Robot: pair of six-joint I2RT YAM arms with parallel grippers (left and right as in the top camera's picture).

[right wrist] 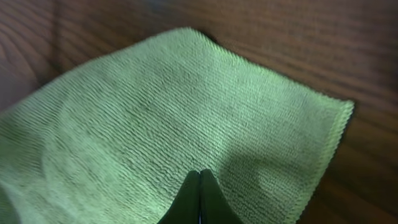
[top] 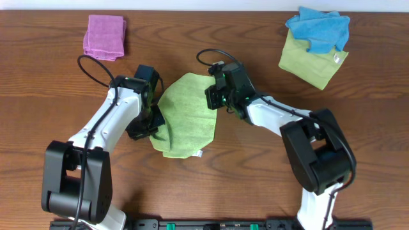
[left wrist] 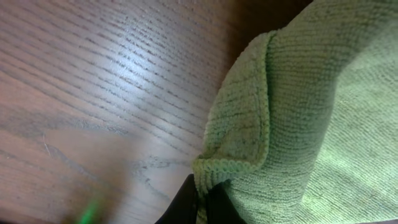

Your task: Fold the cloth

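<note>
Cloth (top: 186, 115) edges hidden beneath left hand (top: 152, 125) and right hand (top: 216, 96) overhead; fingertips (right wrist: 188, 205) cropped at wrist views' bottom edge

Nothing legible: the tag (top: 199, 154) on the cloth (top: 185, 115) is too small.

Left arm (top: 105, 121) and right arm (top: 275, 115) angle inward, wrists pitched down. Left gripper (top: 153, 126) and right gripper (top: 216, 97) closed, left pinching cloth (top: 188, 115) edge, right over the cloth.

A dark brown wooden table (top: 38, 96) fills the overhead view, its grain running left to right. In the left wrist view a pale sheen (left wrist: 130, 50) of light lies across the bare wood; the right wrist view shows it dimmer and reddish.
</note>
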